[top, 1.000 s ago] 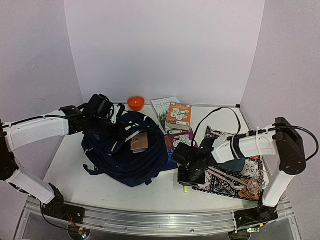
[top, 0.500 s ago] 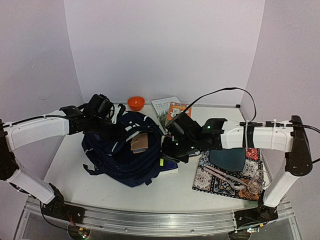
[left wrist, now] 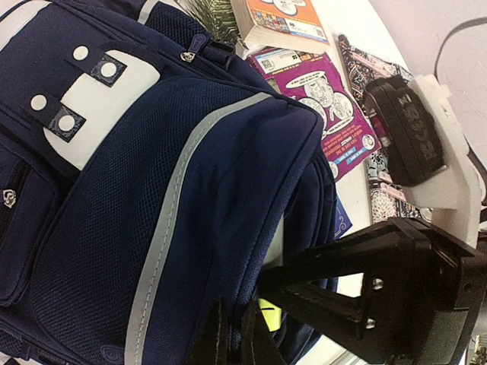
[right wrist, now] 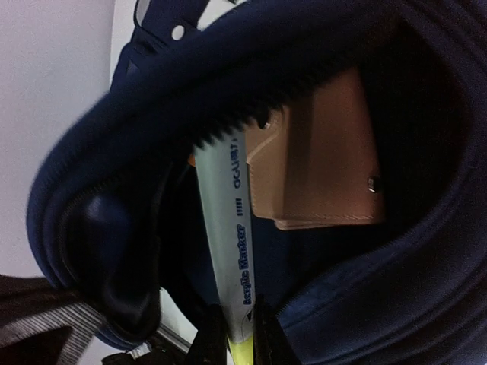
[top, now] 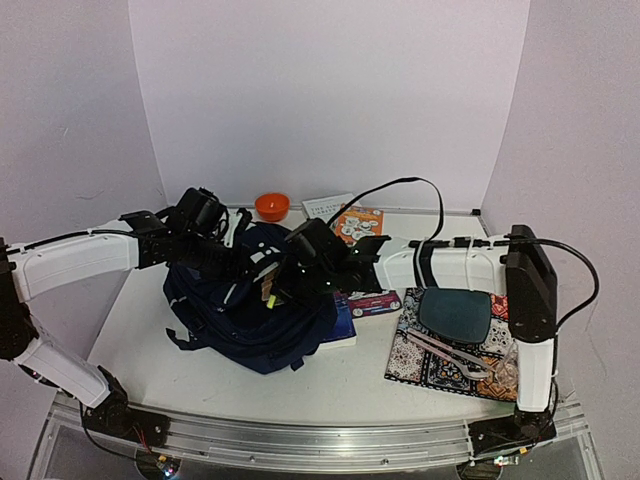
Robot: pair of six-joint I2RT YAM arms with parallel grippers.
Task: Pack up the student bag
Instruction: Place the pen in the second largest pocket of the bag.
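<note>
The navy student bag point(top: 255, 325) lies open at the table's middle left. My left gripper point(top: 238, 268) is shut on the bag's rim fabric point(left wrist: 228, 251) and holds the mouth up; its tips point(left wrist: 237, 334) pinch the zip edge. My right gripper point(top: 274, 290) reaches over the opening, shut on a white acrylic marker with a yellow end point(right wrist: 225, 228). The marker's barrel points into the bag's dark inside, past the zip teeth. A tan leather wallet point(right wrist: 323, 163) lies in the bag beside the marker. The marker's yellow end point(left wrist: 268, 313) shows between the bag and the right gripper.
An orange bowl point(top: 271, 206) and two books point(top: 356, 222) stand at the back. A purple booklet point(top: 374, 302) and a blue book point(top: 341, 327) lie right of the bag. A patterned mat point(top: 442, 372) at the right carries a dark teal case point(top: 455, 314) and metal utensils point(top: 448, 349).
My right arm has swung left from the patterned mat to the bag's opening, carrying the marker. The left arm has held the bag's rim without moving.
</note>
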